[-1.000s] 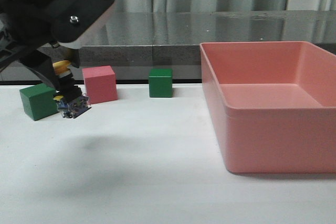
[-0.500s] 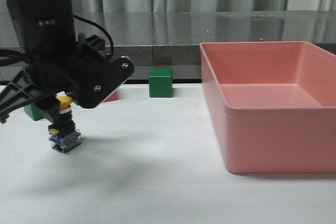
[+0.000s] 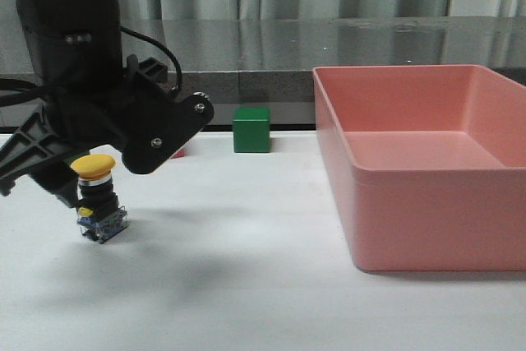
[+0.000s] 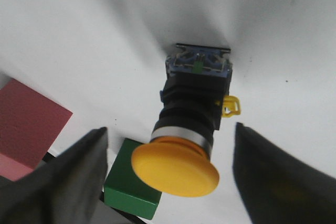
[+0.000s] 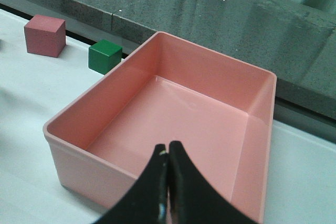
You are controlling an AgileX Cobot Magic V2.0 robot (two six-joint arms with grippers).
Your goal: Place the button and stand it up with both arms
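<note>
The button (image 3: 97,199) stands cap-up on the white desk (image 3: 246,285) at lower left of the front view. Left gripper (image 4: 168,177) jaws are spread wide, clear of it — I'd lift straight up, no sideways nudge. Right gripper (image 5: 168,182) jaws are pinched closed, empty, above the pink bin (image 5: 157,129).

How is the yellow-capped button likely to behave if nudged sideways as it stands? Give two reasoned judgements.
The button probably tips easily: its wide yellow cap sits high above a small clear-blue base. It looks rigid, hard plastic and metal, so it should not flex. The left gripper fingers stand open either side, so nothing steadies it.
</note>
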